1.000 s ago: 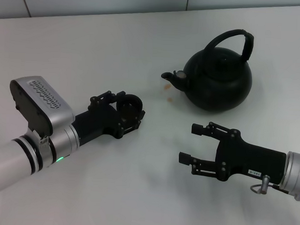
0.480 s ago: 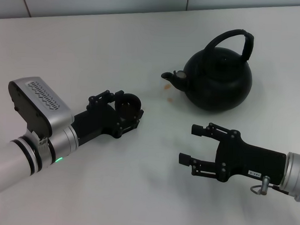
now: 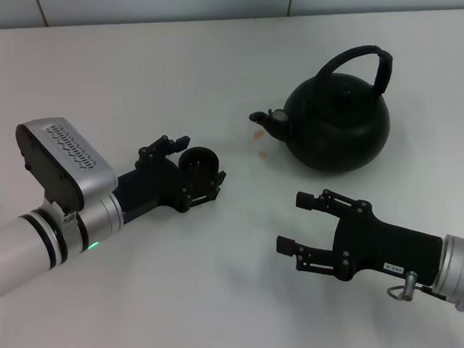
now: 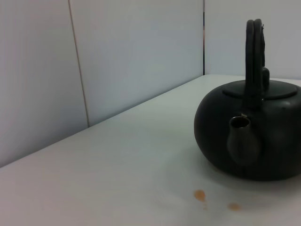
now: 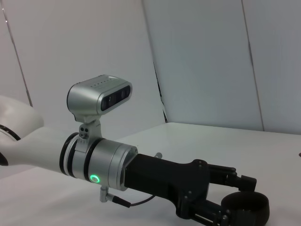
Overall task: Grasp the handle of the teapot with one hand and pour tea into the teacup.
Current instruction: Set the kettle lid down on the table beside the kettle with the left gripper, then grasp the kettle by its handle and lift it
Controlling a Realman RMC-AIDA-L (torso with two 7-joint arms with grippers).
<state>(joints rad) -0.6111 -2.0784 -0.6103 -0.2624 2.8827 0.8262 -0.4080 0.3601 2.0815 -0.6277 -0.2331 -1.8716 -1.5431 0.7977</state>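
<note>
The teapot point(image 3: 339, 125) stands upright on the table point(image 3: 144, 78), spout toward the cup point(image 3: 199, 163). The left hand point(image 3: 195, 169) is open around the cup, left of the teapot. The right hand point(image 3: 295, 221) hovers in front of the teapot, fingers spread wide, holding nothing.
</note>
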